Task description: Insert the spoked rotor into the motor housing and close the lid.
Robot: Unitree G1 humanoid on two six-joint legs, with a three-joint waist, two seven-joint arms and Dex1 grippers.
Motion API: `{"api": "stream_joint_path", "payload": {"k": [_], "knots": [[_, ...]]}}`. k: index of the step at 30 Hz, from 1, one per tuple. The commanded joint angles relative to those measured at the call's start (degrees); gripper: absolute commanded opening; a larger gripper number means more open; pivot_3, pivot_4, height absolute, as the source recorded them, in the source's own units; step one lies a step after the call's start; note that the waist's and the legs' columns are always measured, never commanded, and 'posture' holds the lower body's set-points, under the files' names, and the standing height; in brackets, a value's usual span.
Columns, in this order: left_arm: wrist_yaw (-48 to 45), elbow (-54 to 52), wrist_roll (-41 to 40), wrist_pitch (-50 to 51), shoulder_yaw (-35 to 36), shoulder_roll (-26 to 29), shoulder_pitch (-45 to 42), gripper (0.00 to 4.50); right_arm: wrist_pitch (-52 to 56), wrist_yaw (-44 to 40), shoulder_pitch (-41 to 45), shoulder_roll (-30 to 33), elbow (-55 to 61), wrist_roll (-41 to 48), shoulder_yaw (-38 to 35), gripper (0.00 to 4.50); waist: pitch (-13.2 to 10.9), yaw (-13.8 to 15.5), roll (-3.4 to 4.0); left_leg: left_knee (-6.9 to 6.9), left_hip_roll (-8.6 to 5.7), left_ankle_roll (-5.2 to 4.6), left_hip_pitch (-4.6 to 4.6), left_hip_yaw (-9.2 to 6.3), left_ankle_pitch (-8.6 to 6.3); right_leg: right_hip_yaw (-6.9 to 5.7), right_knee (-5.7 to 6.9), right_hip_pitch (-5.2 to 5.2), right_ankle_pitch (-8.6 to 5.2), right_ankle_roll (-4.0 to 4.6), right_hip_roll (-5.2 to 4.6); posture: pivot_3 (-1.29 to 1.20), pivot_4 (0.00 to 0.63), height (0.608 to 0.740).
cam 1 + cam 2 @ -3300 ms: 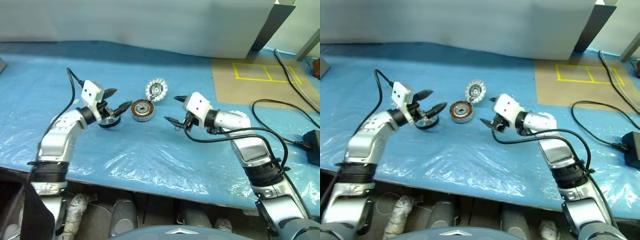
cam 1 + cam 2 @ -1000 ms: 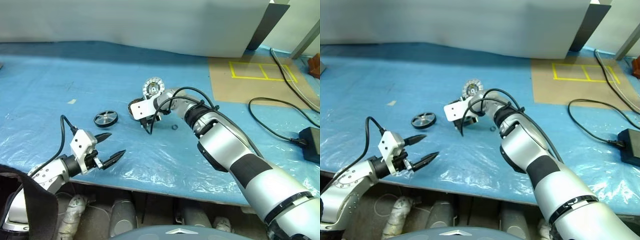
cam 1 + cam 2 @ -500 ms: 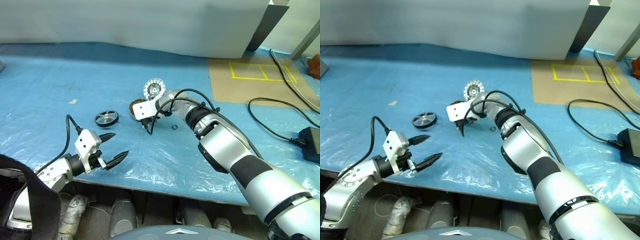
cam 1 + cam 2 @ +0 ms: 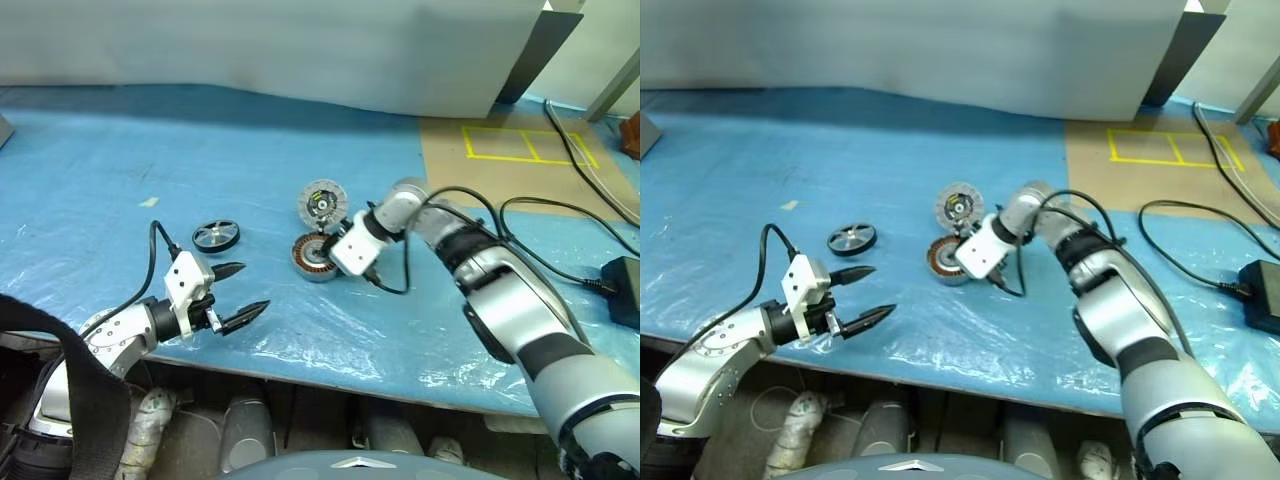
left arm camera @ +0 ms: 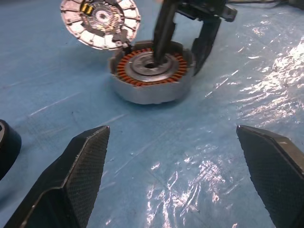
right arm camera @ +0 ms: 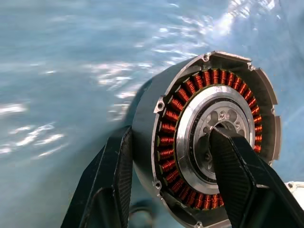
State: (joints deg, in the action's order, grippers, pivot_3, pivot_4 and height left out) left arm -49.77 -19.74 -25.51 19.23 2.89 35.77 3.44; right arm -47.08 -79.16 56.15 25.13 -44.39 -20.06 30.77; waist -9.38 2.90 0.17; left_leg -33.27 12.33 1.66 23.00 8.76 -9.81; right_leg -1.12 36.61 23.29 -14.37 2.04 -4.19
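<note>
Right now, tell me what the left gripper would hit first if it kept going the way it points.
Probably the motor housing, straight ahead of the open left gripper across bare blue sheet. The right gripper already clamps its wall.

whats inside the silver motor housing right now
Inside the round silver-grey metal motor housing: a ring of copper-orange windings and a central hub, with one right end effector finger in it, covering part of the hub.

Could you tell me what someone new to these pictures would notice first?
The right gripper grips the motor housing mid-table, one finger in its hub and the other outside its wall, copper windings showing. The ribbed lid lies just behind it; the dark spoked rotor sits apart on the blue sheet. The left gripper hovers open near the table's front edge.
</note>
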Motion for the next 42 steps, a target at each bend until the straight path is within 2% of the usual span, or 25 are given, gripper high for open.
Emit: {"api": "stream_joint_path", "payload": {"k": [1,5,9,15,20,27,34,42], "knots": [[-1.65,1.28,-0.26,-0.32,-0.76,0.33,-3.09,4.50,-0.52,-0.15,-6.70,0.96,12.90,3.44,1.93,2.04,0.02,-0.30,-0.03,0.00,0.00,0.00,-0.04,0.00,0.00,0.01,0.03,0.00,0.00,0.00,0.01,0.00,0.150,0.740],[-3.94,4.05,-0.02,-0.44,-1.44,1.21,-6.08,4.50,0.70,2.39,-10.98,1.61,22.32,4.45,2.08,2.04,0.02,-1.03,-0.04,0.04,0.05,0.02,-0.26,0.01,-0.01,0.23,0.08,0.00,0.00,0.00,0.19,0.00,0.150,0.740],[-5.96,6.17,0.70,-0.90,-2.15,1.89,-8.00,4.50,3.80,4.38,-11.88,2.01,24.74,3.31,1.99,2.04,0.00,-0.79,-0.05,0.04,0.03,0.02,-0.27,0.07,-0.01,0.33,0.06,0.02,0.00,0.00,0.21,0.00,0.150,0.740],[-6.85,6.60,0.83,-0.55,-3.04,1.39,-9.42,4.50,4.41,12.52,-10.87,2.64,20.42,-4.82,2.55,2.04,0.00,-0.46,-0.08,0.04,-0.04,0.02,-0.25,0.15,-0.01,0.38,0.00,0.01,0.00,-0.01,0.13,0.00,0.150,0.740],[-7.60,6.93,1.20,-0.90,-3.43,1.52,-9.28,4.50,5.62,12.22,-11.03,3.66,21.57,-4.58,3.53,2.04,0.00,-0.49,-0.07,0.04,-0.07,0.03,-0.28,0.16,-0.01,0.40,0.01,0.00,0.00,-0.01,0.11,0.00,0.150,0.740],[-7.30,7.05,1.86,-0.98,-4.22,0.47,-10.04,4.50,-0.10,18.47,-6.35,4.63,16.60,-11.82,6.14,2.04,0.00,-0.50,-0.08,0.04,-0.14,0.03,-0.33,0.17,-0.01,0.44,0.04,-0.02,0.00,-0.03,0.04,0.00,0.150,0.740],[-7.36,6.87,2.13,-1.07,-4.94,0.05,-9.52,4.50,-0.15,17.71,-2.07,3.34,13.15,-9.87,6.76,2.04,-0.01,-0.53,-0.08,0.04,-0.16,0.02,-0.31,0.19,-0.01,0.47,0.04,0.00,0.00,-0.02,0.04,0.00,0.150,0.740],[-7.24,6.97,2.58,-1.36,-5.69,-0.42,-9.66,4.50,0.33,14.28,-3.86,2.97,14.40,-6.69,7.37,2.04,-0.01,-0.52,-0.08,0.10,-0.16,0.02,-0.22,0.20,-0.01,0.46,-0.12,0.03,0.00,-0.03,0.04,0.00,0.150,0.740]]}}
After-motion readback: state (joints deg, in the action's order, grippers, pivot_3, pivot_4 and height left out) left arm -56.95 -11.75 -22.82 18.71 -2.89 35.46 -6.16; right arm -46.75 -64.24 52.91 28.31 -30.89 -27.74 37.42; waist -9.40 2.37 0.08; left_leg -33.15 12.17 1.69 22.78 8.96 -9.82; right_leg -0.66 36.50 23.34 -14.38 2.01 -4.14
